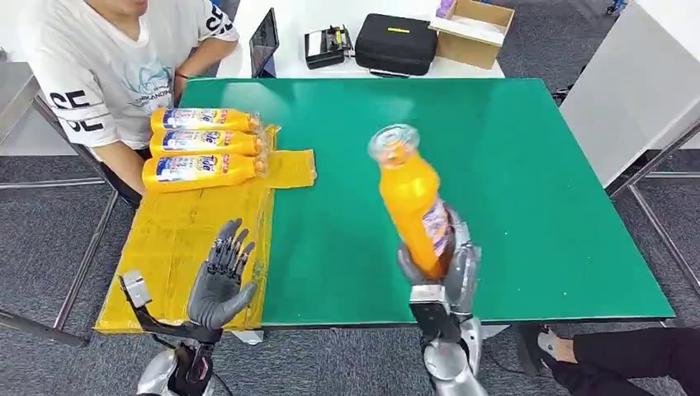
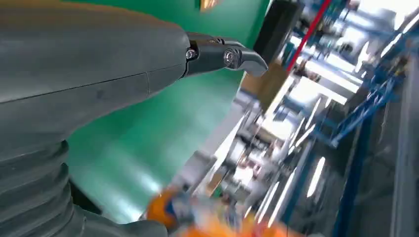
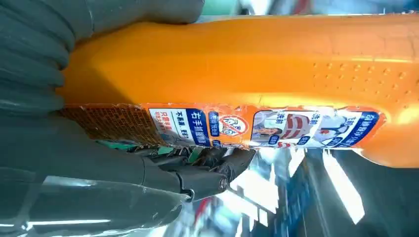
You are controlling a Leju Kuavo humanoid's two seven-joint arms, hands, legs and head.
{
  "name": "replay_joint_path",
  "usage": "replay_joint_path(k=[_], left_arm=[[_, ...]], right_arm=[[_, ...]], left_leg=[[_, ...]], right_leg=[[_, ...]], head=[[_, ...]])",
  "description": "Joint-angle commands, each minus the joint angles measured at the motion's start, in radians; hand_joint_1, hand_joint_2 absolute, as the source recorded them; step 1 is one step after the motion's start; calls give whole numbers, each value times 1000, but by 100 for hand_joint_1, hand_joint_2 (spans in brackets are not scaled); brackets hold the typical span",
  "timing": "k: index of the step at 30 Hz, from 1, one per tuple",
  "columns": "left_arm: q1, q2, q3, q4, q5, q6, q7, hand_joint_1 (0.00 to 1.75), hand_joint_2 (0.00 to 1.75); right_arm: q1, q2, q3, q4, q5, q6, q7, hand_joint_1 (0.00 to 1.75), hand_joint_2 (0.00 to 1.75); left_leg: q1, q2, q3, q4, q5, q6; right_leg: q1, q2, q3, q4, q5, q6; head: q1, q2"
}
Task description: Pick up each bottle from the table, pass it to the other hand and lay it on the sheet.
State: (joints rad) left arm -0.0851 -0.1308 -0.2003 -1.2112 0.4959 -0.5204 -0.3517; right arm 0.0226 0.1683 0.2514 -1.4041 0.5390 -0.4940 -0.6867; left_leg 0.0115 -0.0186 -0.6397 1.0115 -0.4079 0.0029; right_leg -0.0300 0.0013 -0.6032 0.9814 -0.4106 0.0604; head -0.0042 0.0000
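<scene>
While the right robot hand grips an orange bottle around its lower part, the bottle stands lifted above the green table, tilted so that its clear cap end points up and a little toward the left side of the robot. In the right wrist view, the same bottle lies across the picture with its printed label facing the camera, and the dark fingers of this robot hand are wrapped under it while the thick grey thumb presses on the other side. The left robot hand is raised near the front edge of the table, over the yellow sheet, with its palm turned toward the bottle and its fingers spread apart, holding nothing. In the left wrist view, one dark fingertip is stretched out over the green surface, and a blurred orange shape is at the edge of the picture; I cannot tell its details. Three other orange bottles lie on their sides, one beside the other, at the far end of the yellow sheet, with their labels up. A person in a white shirt sits at the far left corner of the table, just beside these bottles. Behind the table, a black case and a cardboard box are on a white surface.
</scene>
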Motion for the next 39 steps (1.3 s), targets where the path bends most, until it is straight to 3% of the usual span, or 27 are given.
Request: replay_joint_path(k=[1, 2, 3, 4, 11, 18, 39], left_arm=[[-37, 77, -158, 88, 31, -18, 0, 0, 175], [-38, 78, -163, 96, 34, -20, 1, 0, 175], [-38, 78, -169, 100, 31, -22, -5, 0, 175], [-37, 78, -172, 101, 29, -19, -5, 0, 175], [-38, 81, -178, 97, 21, -19, -6, 0, 175], [-47, 78, -190, 137, 19, -5, 2, 0, 175], [-71, 56, -175, 193, 42, 9, 5, 0, 175]], right_arm=[[-108, 58, 207, 445, 41, -16, -11, 175, 175], [-116, 61, 221, 467, 50, -20, -11, 175, 175], [-122, 69, 224, 486, 31, -5, -11, 175, 175], [-127, 70, 234, 497, 37, -3, -11, 175, 175], [-132, 70, 238, 505, 34, 7, -11, 175, 175], [-161, 97, 320, 586, 109, -14, 9, 175, 175], [-174, 137, 487, 722, 139, 70, 28, 175, 175]], left_leg=[[1, 4, 7, -2, -2, 0], [2, 4, 4, -1, -1, 0], [3, 8, 11, -2, -4, 0], [1, 4, 5, -2, -1, 0], [1, 2, 4, -1, -1, 0], [2, 3, 7, -1, -2, 0], [2, 1, 7, -1, -3, 0]], right_leg=[[2, 3, 7, -3, -1, -4], [2, 3, 4, -2, 0, -2], [4, 6, 10, -3, -1, -6], [1, 3, 4, -2, 0, -3], [1, 1, 4, -1, -1, -2], [2, 2, 7, -2, -2, -4], [2, -1, 7, -1, -3, -4]], head=[[0, 0], [0, 0], [0, 0], [0, 0], [0, 0], [0, 0], [0, 0]])
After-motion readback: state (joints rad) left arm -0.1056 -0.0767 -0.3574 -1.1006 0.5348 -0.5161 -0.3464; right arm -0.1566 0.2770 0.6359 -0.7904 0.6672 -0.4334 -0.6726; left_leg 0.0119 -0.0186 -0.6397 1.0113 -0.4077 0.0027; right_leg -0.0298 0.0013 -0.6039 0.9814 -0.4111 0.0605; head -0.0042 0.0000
